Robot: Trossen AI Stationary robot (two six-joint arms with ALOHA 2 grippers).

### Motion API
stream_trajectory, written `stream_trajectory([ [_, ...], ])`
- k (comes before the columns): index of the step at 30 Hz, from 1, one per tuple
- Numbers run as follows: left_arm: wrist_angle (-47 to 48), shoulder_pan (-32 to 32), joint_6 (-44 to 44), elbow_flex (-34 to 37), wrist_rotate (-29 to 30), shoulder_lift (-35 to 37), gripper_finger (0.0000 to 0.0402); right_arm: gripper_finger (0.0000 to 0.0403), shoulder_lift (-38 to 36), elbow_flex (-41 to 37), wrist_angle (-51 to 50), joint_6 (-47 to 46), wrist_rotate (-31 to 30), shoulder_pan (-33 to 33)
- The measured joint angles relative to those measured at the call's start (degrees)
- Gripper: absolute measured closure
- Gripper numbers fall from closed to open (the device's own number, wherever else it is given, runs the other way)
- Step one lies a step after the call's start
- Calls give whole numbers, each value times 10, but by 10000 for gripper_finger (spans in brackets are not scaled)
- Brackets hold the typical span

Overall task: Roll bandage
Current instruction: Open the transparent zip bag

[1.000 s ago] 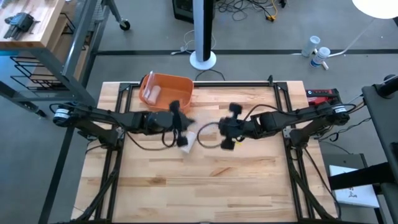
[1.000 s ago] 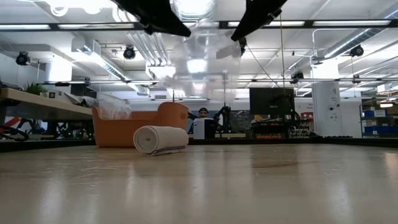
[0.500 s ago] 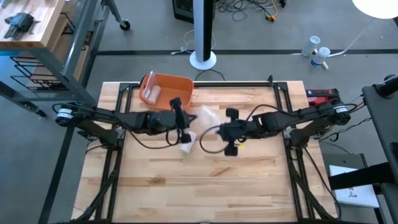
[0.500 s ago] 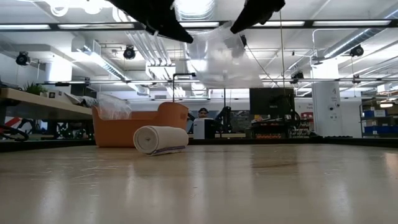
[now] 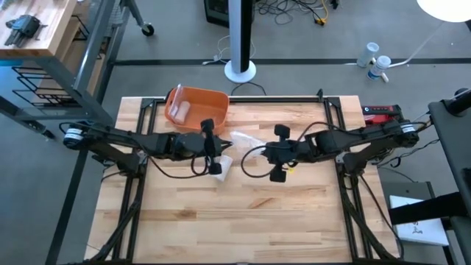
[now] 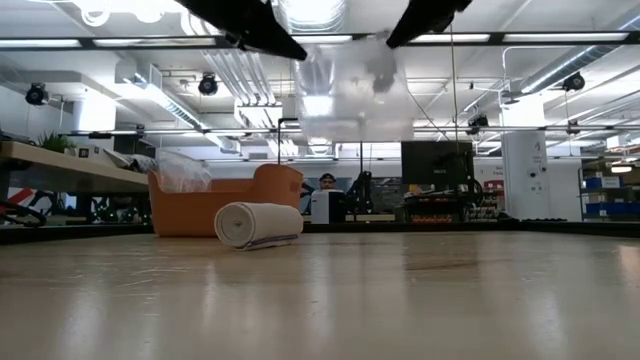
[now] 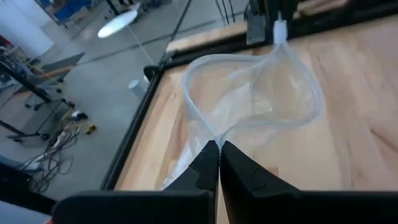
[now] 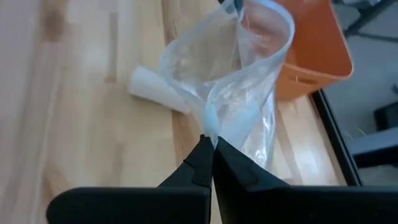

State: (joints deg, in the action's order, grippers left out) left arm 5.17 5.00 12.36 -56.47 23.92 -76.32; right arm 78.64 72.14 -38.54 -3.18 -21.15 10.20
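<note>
Both grippers pinch a clear plastic bag (image 5: 245, 140) held open above the worktop (image 5: 243, 213): left gripper (image 7: 219, 151) and right gripper (image 8: 210, 143) clamp opposite rims. The rolled bandage (image 6: 259, 223) lies below (near the orange bin (image 5: 197, 105)).

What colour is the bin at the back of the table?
Orange. The bin shows best in the high view, at the table's far left.

The high camera looks straight down on the whole desk (image 5: 243, 213). The low one sits at desk level, facing the orange bin (image 6: 225, 205). Each wrist camera peers closely past its jaws at the clear bag (image 7: 249, 99), shared by all views.
</note>
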Motion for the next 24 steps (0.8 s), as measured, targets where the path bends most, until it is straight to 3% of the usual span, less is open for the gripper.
stream_trajectory([
  [8, -97, 32, 24, 34, -12, 55, 401, 403, -54, -30, 58, 12, 0, 25],
  [11, -171, 39, 37, 75, -51, 83, 401, 403, -82, -72, 136, 23, 1, 35],
  [16, -277, 39, 44, 130, -92, 101, 401, 403, -121, -169, 355, 42, 23, 38],
  [21, -305, 39, 70, 123, -76, 91, 401, 403, -126, -223, 500, 8, 25, 22],
  [24, -356, 36, 82, 119, -38, 79, 401, 403, -121, -230, 521, -43, -32, 2],
])
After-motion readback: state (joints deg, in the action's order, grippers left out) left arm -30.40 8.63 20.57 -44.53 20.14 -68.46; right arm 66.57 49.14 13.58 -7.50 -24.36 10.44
